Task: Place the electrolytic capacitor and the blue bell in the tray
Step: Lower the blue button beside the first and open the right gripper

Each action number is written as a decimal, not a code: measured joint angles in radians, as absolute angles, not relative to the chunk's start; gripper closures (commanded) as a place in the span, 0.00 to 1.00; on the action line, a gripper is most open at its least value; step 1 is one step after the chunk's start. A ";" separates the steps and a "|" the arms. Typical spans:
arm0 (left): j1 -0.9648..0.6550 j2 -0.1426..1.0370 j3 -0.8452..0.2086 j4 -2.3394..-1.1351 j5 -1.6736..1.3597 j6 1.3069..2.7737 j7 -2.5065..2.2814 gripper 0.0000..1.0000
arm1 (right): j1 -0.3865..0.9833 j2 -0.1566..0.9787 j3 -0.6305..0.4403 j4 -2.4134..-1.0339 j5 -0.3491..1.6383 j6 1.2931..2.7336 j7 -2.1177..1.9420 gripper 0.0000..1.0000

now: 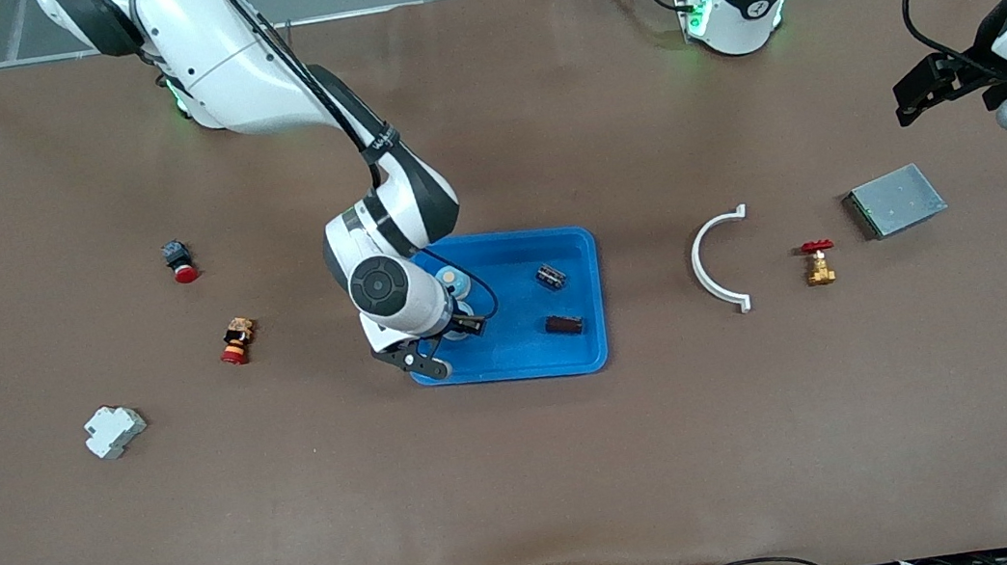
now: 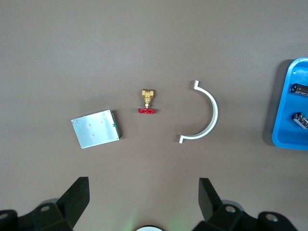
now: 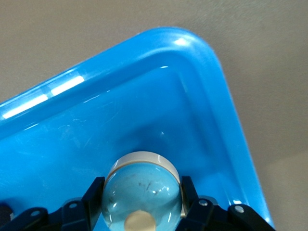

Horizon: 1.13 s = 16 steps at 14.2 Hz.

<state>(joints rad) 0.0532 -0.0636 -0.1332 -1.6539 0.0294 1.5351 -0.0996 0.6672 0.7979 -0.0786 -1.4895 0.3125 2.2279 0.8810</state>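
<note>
The bright blue tray (image 1: 524,346) lies mid-table; it also shows in the right wrist view (image 3: 202,62) and at the edge of the left wrist view (image 2: 288,139). My right gripper (image 1: 459,315) is low in the tray's corner toward the right arm's end. Its fingers (image 3: 94,199) are shut on the pale blue bell (image 3: 143,190), also seen in the front view (image 1: 453,281). I cannot tell whether the bell rests on the tray floor. Two dark capacitors (image 1: 550,276) (image 1: 564,324) lie in the tray. My left gripper (image 1: 910,101) waits open and empty above the table.
A white half-ring clamp (image 1: 717,260), a brass valve with a red handle (image 1: 818,262) and a grey metal box (image 1: 894,200) lie toward the left arm's end. Two red push-buttons (image 1: 179,261) (image 1: 236,341) and a white breaker (image 1: 114,431) lie toward the right arm's end.
</note>
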 measured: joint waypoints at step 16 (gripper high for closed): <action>0.054 -0.082 -0.128 -1.627 0.029 1.546 -0.063 0.00 | 0.674 0.816 -0.079 -1.472 0.313 2.205 0.881 0.00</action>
